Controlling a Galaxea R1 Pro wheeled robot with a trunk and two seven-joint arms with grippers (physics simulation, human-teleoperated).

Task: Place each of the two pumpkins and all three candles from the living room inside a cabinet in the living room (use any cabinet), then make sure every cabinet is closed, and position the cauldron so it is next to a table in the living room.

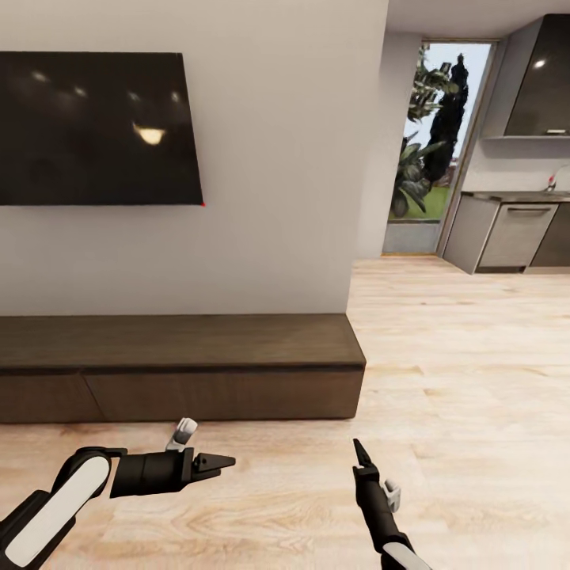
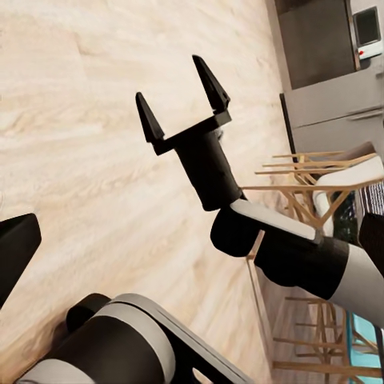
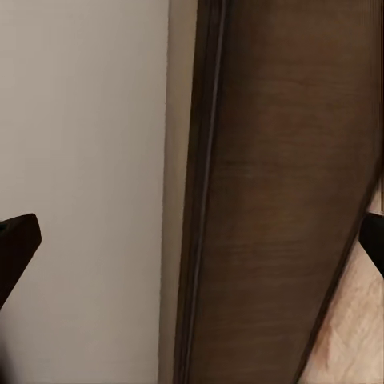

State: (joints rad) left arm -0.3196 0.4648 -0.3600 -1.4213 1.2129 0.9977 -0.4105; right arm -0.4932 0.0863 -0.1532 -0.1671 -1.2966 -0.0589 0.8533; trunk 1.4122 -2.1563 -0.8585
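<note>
Facing the long dark cabinet (image 1: pixel 178 364) against the wall, drawers all closed, no pumpkins or candles in sight. Hovering low over the wood floor (image 1: pixel 443 356): left gripper (image 1: pixel 224 461) and right gripper (image 1: pixel 360 451), both spread apart and carrying nothing, cabinet just ahead. Risking a knock against the handle-less fronts by rolling closer.

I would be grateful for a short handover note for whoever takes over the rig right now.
Left tool: empty, low over the floor; open.
Right tool: open and empty, held low over the wooden floor.
The cabinet stands against the wall under the television, its drawer fronts flush, so shut.
No pumpkins, candles or cauldron in sight here.
Left to do: find them, stow the pumpkins and candles, shut the cabinet, set the cauldron by a table.
</note>
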